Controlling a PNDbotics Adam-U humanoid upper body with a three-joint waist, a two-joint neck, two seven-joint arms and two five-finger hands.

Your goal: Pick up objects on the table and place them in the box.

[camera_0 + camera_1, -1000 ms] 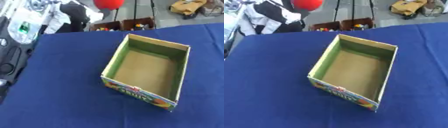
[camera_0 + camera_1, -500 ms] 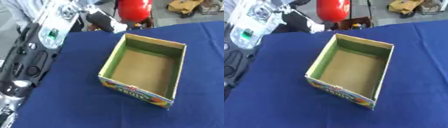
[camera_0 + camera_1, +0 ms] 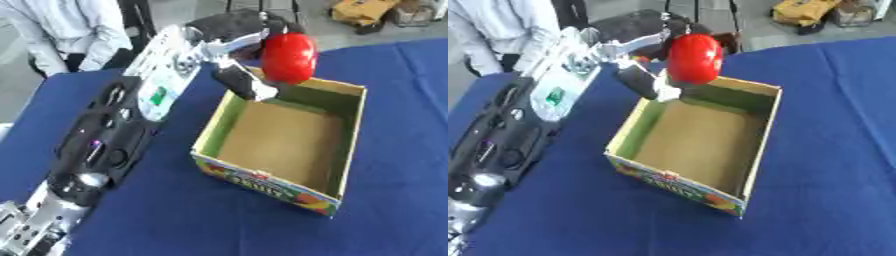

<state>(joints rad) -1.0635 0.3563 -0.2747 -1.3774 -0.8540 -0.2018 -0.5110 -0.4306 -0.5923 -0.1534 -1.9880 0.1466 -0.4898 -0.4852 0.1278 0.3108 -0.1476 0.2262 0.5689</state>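
Blue cloth covers the table [image 3: 140, 220]; the left hand [image 3: 234, 41] grips a red pepper [image 3: 289, 57] above the cardboard box [image 3: 350, 150]'s far rim, so an early release may bounce it outside.

A blue tablecloth [image 3: 175, 220] covers the table and fills most of the frame. Upper left, past the table's far edge, a person in a light grey jacket [image 3: 66, 25]. Upper right, on the grey floor [image 3: 754, 27], a yellow-brown object [image 3: 802, 11], too blurred to make out.
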